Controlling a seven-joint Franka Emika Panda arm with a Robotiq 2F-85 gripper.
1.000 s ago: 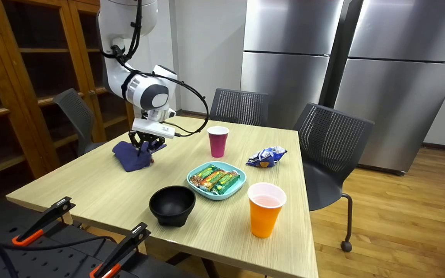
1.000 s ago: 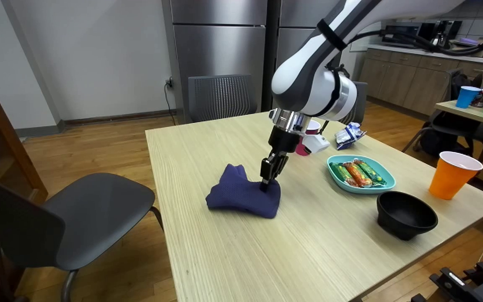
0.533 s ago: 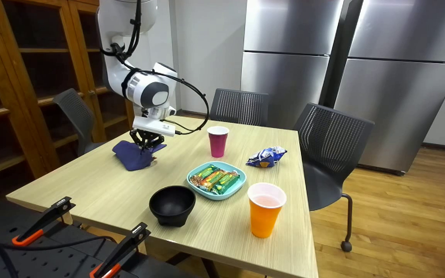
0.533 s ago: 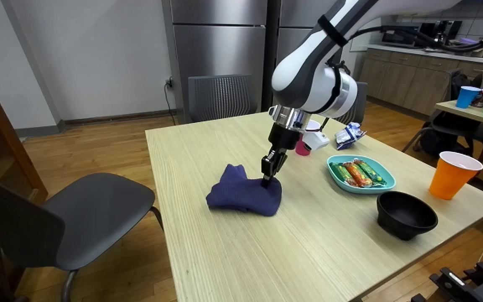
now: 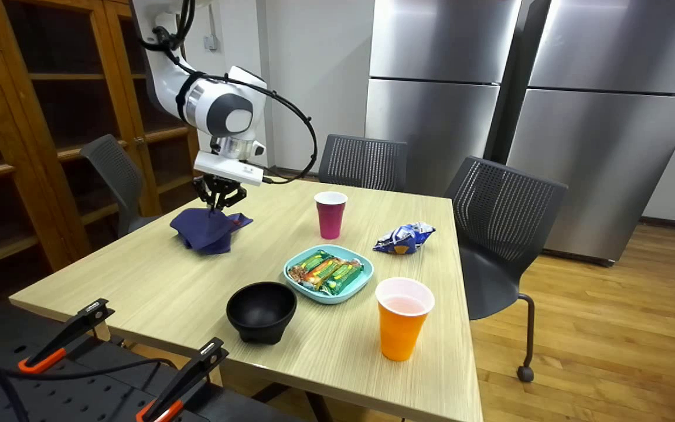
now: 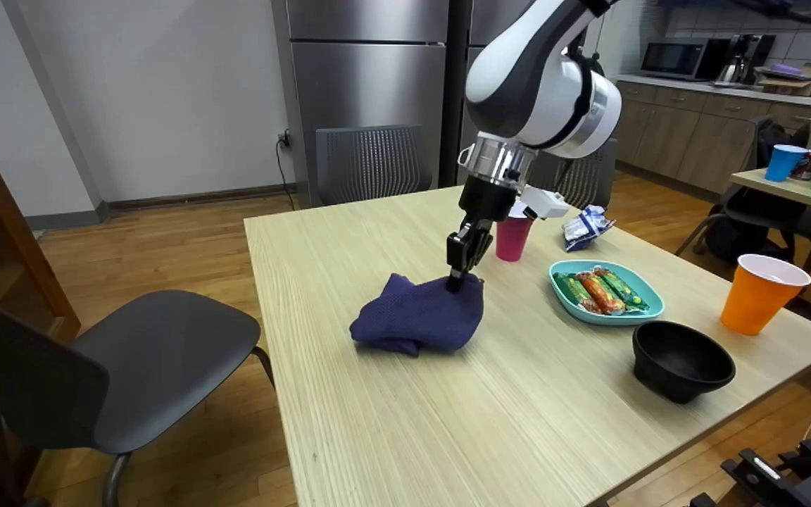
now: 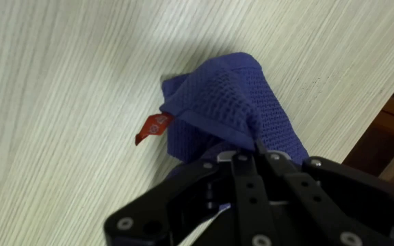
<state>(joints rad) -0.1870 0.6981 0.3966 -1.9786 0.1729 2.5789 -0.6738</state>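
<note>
The gripper (image 7: 255, 150) pinches a raised fold of the towel (image 6: 416, 317), the rest on the table (image 6: 518, 401) near its edge facing the cabinet (image 5: 118, 70). A shallow bite, hard to judge here, could let it slip.

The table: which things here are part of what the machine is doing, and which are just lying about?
Part of the work:
the gripper, closed on the cloth
the cloth, with its red tag

Just lying or standing about, apparently:
the magenta cup
the orange cup
the blue bag
the wrapped bars on the plate
the bowl
</note>
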